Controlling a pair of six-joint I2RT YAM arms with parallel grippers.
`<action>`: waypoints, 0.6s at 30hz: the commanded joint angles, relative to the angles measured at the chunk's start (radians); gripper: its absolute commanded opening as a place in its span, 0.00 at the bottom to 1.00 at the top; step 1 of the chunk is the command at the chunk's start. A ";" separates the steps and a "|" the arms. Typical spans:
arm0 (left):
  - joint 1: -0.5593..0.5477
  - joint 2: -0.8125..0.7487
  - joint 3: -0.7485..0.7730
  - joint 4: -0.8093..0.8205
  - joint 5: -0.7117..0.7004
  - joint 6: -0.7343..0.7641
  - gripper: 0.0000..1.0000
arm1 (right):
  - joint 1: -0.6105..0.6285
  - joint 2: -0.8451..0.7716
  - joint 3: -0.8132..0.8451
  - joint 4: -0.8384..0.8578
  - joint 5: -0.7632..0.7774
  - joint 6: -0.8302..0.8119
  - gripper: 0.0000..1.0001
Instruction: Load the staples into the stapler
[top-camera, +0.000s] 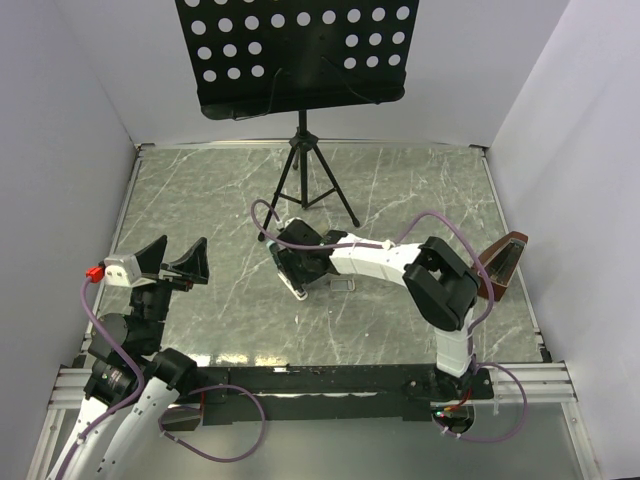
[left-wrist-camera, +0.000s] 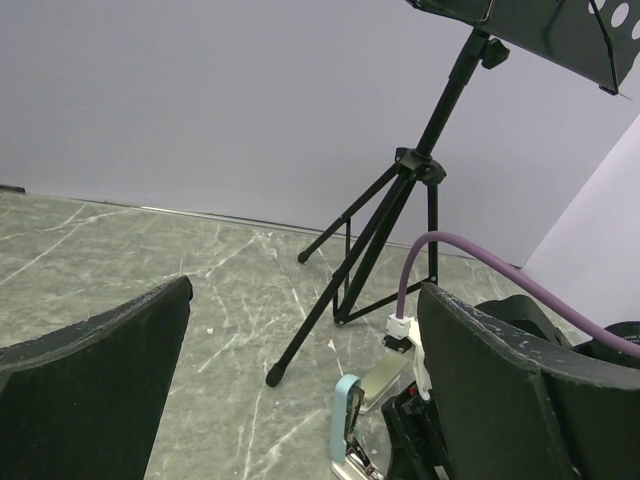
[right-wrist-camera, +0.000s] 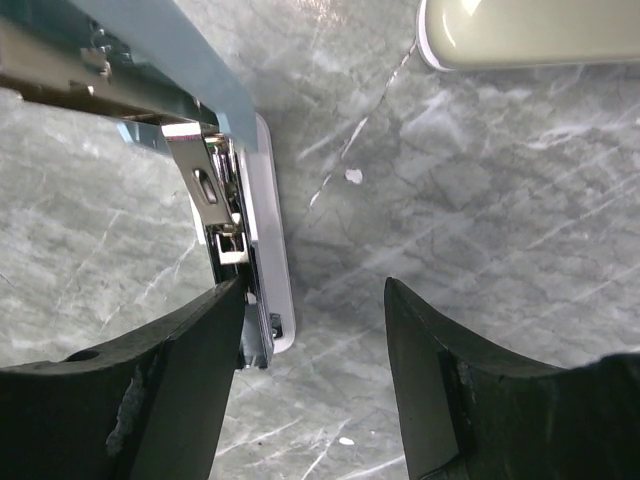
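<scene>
A light-blue stapler (right-wrist-camera: 170, 60) stands open on the table, its lid raised above the metal magazine and white base (right-wrist-camera: 272, 230). It also shows in the left wrist view (left-wrist-camera: 347, 412) and, mostly under the right wrist, in the top view (top-camera: 299, 290). My right gripper (right-wrist-camera: 315, 330) is open and low over the table, its left finger (right-wrist-camera: 170, 380) against the stapler's end, nothing between the jaws. My left gripper (left-wrist-camera: 305, 290) is open and empty, raised at the left (top-camera: 178, 258). I see no staple box or silvery strip.
A cream, glossy, rounded object (right-wrist-camera: 530, 35) lies just beyond the stapler (left-wrist-camera: 385, 378) (top-camera: 342, 287). A black music stand's tripod (top-camera: 303, 180) stands at the table's back centre. A brown wedge-shaped object (top-camera: 503, 264) leans at the right wall.
</scene>
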 joint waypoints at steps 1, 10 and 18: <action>-0.003 0.007 0.005 0.021 0.021 0.015 0.99 | -0.001 -0.070 -0.019 -0.032 0.002 0.001 0.64; -0.003 0.015 0.007 0.019 0.040 0.023 0.99 | 0.012 -0.254 -0.166 0.159 -0.027 -0.020 0.64; 0.003 0.007 0.008 0.021 0.061 0.029 0.99 | 0.025 -0.415 -0.378 0.476 -0.102 -0.083 0.68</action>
